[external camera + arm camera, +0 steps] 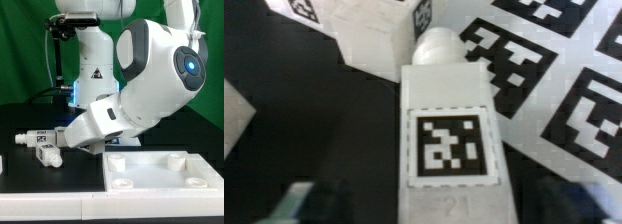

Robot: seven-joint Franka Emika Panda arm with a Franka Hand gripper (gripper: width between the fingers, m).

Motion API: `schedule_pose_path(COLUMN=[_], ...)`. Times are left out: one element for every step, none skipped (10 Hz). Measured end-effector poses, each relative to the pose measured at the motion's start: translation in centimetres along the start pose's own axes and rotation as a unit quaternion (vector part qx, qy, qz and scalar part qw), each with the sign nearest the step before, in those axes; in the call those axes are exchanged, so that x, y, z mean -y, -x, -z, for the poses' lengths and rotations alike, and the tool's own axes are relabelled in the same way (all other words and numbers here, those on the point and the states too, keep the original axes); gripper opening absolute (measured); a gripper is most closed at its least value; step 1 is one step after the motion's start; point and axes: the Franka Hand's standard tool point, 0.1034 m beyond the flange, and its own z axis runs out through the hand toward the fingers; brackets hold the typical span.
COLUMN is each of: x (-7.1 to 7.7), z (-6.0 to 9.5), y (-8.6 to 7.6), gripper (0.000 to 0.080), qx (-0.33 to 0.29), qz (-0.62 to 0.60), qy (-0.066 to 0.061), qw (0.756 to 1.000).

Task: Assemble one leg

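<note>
Down over the black bench (25,190) leans the white arm (150,75), behind a wide holed panel (150,168). Through the wrist view, the tagged leg (452,125) lies flat at the marker board (553,60) edge. The claw (434,206) stands open astride it, one blurred finger (295,203) clear of its side, gripping nothing.

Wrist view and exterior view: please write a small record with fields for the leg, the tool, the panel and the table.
leg: white square-sided post, with a black-and-white tag on the face towards the wrist camera
tool: low over the table, at the exterior view's left; open, gripping nothing
panel: wide, white, with round holes, lying flat at the exterior view's right
table: black surface
</note>
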Motion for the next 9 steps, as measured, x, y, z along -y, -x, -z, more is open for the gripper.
schedule_pose_path(x=[0.0,0.0,0.0,0.1,0.1,0.0,-0.4,-1.4,-1.8], z=[0.0,0.0,0.0,0.6,3.2,6.8,9.5,11.6,11.1], y=[0.0,0.0,0.0,0.2,0.7,1.3,1.9,2.5,2.7], gripper=[0.0337,0.0337,0.0284,0.0284,0.0284,0.0284,0.0284,0.0284,0.0284], qx=[0.0,0.0,0.0,0.006,0.008,-0.005,-0.022,-0.039,-0.037], qz=[0.0,0.0,0.0,0.005,0.015,0.028,0.029,0.027,0.031], qy=[0.0,0.0,0.0,-0.002,-0.001,-0.015,-0.032,-0.024,-0.022], qw=[1.0,1.0,1.0,1.0,1.0,0.999,0.999,0.999,0.999])
